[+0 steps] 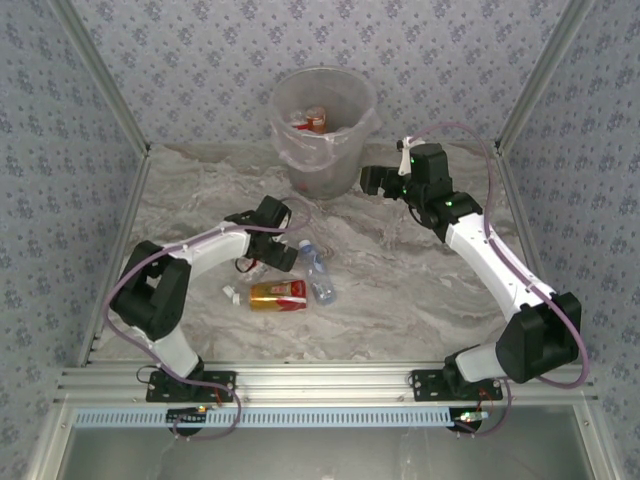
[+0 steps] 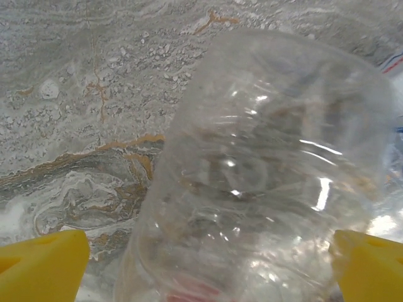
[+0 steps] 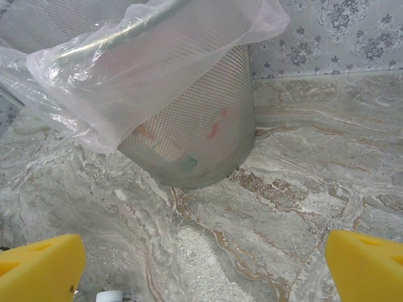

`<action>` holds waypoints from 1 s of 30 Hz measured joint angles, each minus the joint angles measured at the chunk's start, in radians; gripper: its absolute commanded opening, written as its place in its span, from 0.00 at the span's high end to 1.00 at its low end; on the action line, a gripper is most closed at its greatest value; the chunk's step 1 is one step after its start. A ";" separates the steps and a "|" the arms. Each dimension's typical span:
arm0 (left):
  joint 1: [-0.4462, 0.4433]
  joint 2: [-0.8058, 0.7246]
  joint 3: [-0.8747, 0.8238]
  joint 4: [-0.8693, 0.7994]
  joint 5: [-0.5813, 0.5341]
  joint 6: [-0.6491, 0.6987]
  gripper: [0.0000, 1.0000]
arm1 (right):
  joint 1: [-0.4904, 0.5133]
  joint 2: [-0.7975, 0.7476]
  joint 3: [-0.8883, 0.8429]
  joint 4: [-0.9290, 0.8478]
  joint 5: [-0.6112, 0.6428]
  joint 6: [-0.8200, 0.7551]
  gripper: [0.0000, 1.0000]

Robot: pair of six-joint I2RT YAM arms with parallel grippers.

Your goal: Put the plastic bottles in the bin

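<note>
Currently on record:

- Left gripper: fingers apart, straddling a clear plastic bottle that lies on the marbled table, with a gap showing at the left finger.
- Right gripper: fingers wide apart over bare table, facing the bin.
- Bin: upright at the table's far edge, clear liner over its rim, bottles inside.
- Gold-and-red bottle and blue-labelled clear bottle: lying just beside the left gripper.

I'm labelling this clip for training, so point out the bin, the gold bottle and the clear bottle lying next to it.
bin (image 1: 322,172), top view, on its near outer wall.
gold bottle (image 1: 278,294), top view, on the middle of its label.
clear bottle (image 1: 320,280), top view, on its body.
</note>
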 measured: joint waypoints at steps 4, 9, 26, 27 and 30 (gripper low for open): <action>0.007 0.032 0.021 -0.007 -0.035 0.016 0.03 | 0.000 0.000 0.000 0.000 0.000 0.001 0.00; 0.036 0.061 0.044 -0.013 -0.061 0.014 0.04 | 0.000 -0.002 0.000 -0.001 0.007 0.003 0.00; 0.106 0.121 0.095 -0.027 -0.029 -0.018 0.22 | 0.006 -0.008 0.000 -0.008 0.014 0.012 0.00; 0.106 0.125 0.098 -0.027 -0.024 -0.021 0.25 | 0.007 -0.010 0.000 -0.008 0.015 0.012 0.00; 0.110 0.127 0.098 -0.024 -0.006 -0.020 0.29 | 0.008 -0.015 0.000 -0.010 0.017 0.011 0.00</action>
